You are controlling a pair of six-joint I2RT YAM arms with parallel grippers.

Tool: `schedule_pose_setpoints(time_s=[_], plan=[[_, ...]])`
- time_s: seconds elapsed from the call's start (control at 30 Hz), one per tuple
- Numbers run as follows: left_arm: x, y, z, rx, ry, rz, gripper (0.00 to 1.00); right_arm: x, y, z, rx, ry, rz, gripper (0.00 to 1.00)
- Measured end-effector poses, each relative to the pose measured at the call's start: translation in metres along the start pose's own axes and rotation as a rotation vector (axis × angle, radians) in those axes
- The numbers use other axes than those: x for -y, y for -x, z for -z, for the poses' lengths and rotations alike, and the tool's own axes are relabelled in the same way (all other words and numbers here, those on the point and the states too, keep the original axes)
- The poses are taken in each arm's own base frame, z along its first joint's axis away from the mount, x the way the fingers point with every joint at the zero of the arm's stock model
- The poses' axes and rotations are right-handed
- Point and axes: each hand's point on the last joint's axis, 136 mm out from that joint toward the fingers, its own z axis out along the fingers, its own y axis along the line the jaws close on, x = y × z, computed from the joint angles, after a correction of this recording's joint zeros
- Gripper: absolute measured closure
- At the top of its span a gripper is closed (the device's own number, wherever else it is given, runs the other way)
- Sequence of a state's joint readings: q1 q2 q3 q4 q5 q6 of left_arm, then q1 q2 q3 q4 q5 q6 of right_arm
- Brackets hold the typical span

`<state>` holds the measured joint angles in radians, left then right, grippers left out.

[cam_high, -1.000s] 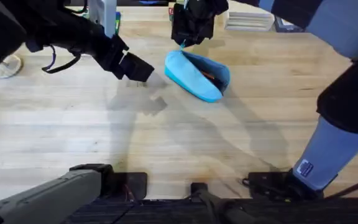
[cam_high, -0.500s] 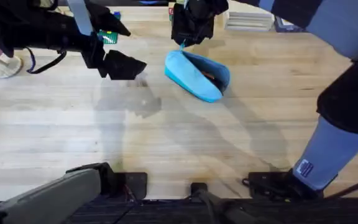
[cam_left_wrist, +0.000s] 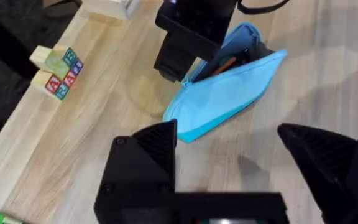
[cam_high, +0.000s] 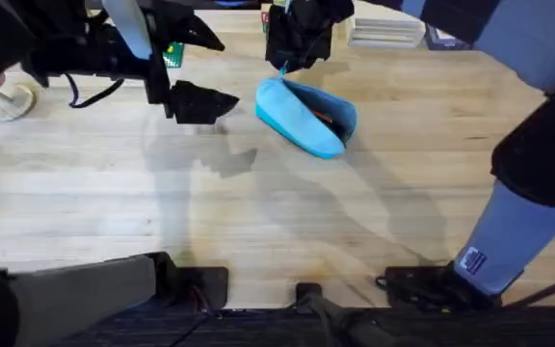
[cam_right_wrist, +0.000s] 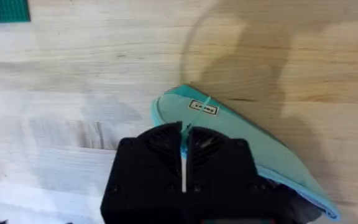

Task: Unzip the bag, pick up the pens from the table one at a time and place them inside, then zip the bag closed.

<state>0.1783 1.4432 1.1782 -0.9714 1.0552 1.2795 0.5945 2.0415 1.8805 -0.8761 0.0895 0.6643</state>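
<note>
Two grippers are near the bag point(cam_high: 306, 118), which lies on the table point(cam_high: 277, 222) in the upper middle of the overhead picture. The bag's mouth gapes open, and something orange shows inside it.

The right gripper point(cam_high: 284, 66) sits at the bag's upper-left end. In its wrist view its fingers are squeezed together on the small teal pull point(cam_right_wrist: 183, 149). The left gripper point(cam_left_wrist: 229, 149) hangs just left of the bag with its fingers spread apart, holding nothing.

No pens lie on the table that I can see, so I think the zipping step is on. Next, the right gripper should drag the pull along the bag while the left one holds the bag steady.
</note>
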Motion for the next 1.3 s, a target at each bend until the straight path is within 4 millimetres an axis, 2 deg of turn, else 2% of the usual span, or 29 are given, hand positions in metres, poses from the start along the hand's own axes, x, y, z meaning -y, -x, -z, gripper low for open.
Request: schedule_pose_setpoints(time_s=[0.37, 0.93, 1.13, 1.3], plan=[[-0.024, -0.014, -0.019, 0.134, -0.045, -0.021, 0.01, 0.0, 0.0, 0.0, 0.0, 0.0, 0.0, 0.969], [-0.059, -0.022, -0.039, 0.349, -0.065, -0.075, 0.01, 0.0, 0.0, 0.0, 0.0, 0.0, 0.0, 0.969], [-0.073, -0.03, -0.047, 0.428, -0.09, -0.05, 0.01, 0.0, 0.0, 0.0, 0.0, 0.0, 0.0, 0.969], [-0.076, -0.033, -0.054, 0.45, -0.117, -0.009, 0.01, 0.0, 0.0, 0.0, 0.0, 0.0, 0.0, 0.969]])
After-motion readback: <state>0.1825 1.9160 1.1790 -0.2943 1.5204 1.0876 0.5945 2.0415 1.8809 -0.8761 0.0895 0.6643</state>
